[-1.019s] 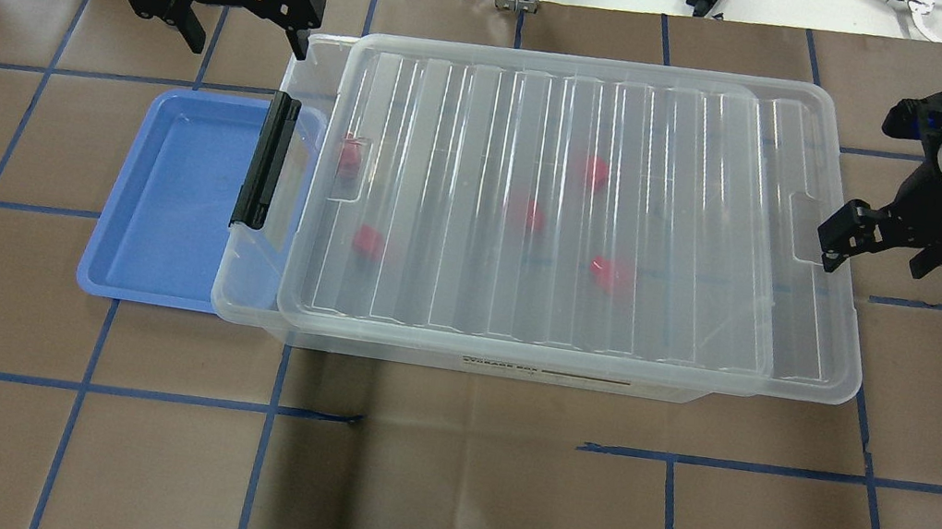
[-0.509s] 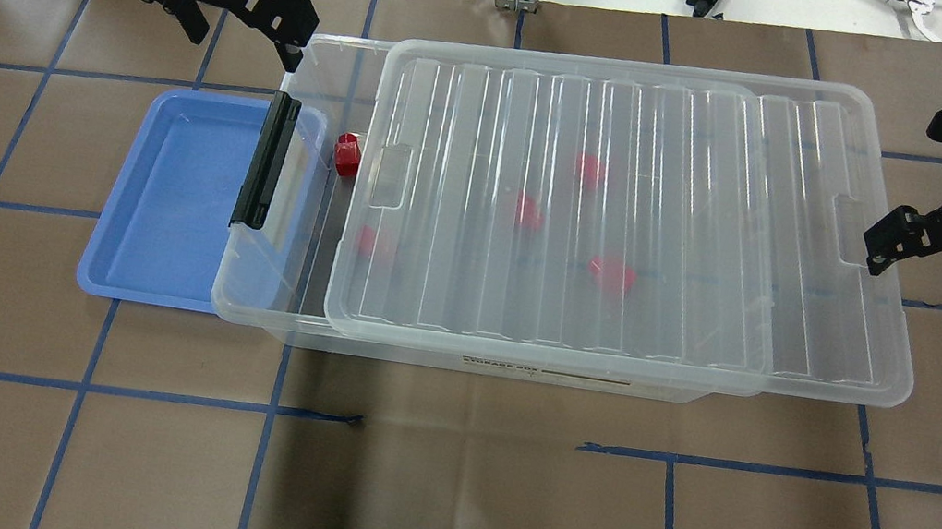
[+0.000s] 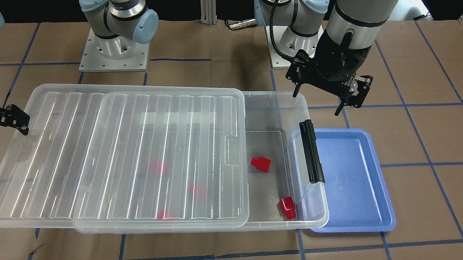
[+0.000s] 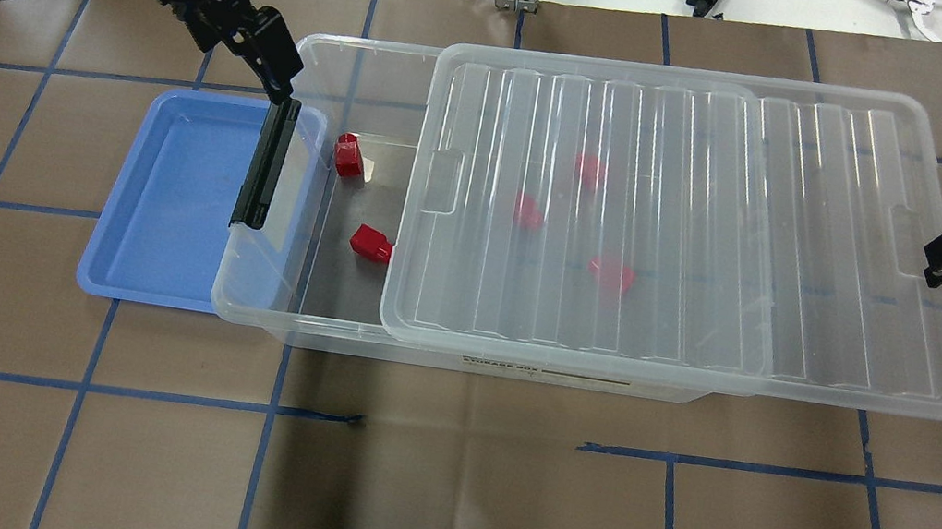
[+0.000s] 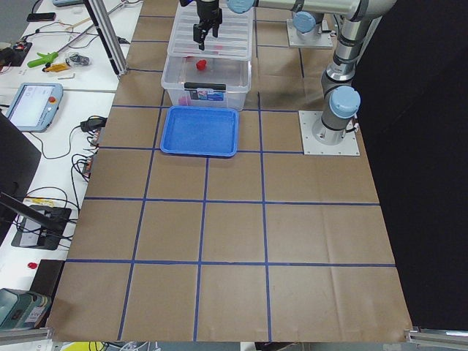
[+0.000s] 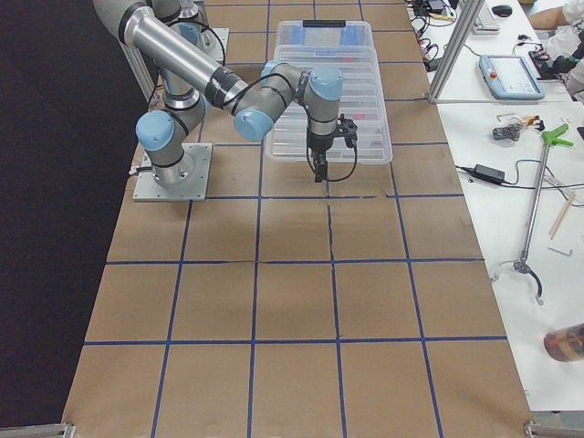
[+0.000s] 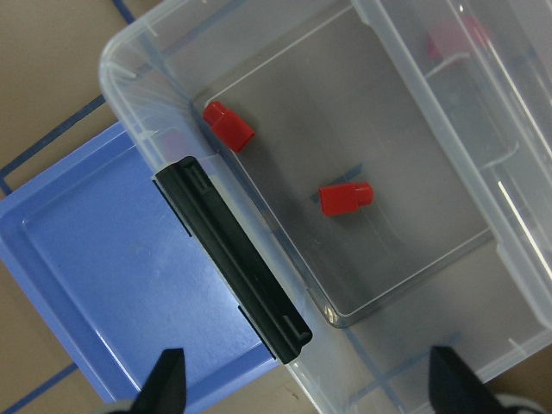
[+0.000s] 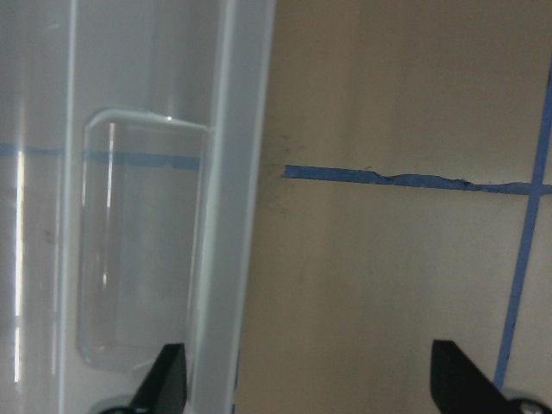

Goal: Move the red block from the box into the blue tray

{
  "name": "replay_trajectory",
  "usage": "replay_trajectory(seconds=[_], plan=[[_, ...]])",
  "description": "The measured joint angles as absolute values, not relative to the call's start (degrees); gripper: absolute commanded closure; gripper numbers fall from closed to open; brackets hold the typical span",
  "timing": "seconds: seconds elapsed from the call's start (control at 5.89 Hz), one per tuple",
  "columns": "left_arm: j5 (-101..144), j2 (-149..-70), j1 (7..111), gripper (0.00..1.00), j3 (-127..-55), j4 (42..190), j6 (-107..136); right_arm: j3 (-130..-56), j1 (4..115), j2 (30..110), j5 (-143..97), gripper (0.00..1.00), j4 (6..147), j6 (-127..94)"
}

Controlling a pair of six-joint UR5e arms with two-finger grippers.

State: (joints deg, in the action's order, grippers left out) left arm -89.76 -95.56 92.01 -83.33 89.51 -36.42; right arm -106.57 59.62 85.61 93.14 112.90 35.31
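Robotics lab, bench test cell. Worktop (image 5: 234, 234) is papered brown and gridded with blue tape (image 5: 219, 200). The right arm (image 3: 121, 15) and left arm (image 3: 292, 10) are each bolted to a metal base plate (image 3: 92, 64). One side bench (image 5: 66, 80) carries a teach pendant (image 5: 28, 106) and loose cables (image 5: 62, 157). An aluminium extrusion post (image 5: 108, 36) stands at the edge. Small bench items look like hand tools, but they are too distant to confirm.
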Motion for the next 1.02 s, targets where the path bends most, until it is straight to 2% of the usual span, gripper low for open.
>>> replay_trajectory(seconds=[0.68,1.02], plan=[[-89.6,-96.0,93.8,0.01,-87.4,86.8,-70.9,-105.7,53.3,85.6,93.2,0.0,113.6,40.4],[-89.7,-97.2,95.4,0.01,-91.5,85.6,-80.7,-105.5,52.8,86.4,93.4,0.0,113.2,39.7]])
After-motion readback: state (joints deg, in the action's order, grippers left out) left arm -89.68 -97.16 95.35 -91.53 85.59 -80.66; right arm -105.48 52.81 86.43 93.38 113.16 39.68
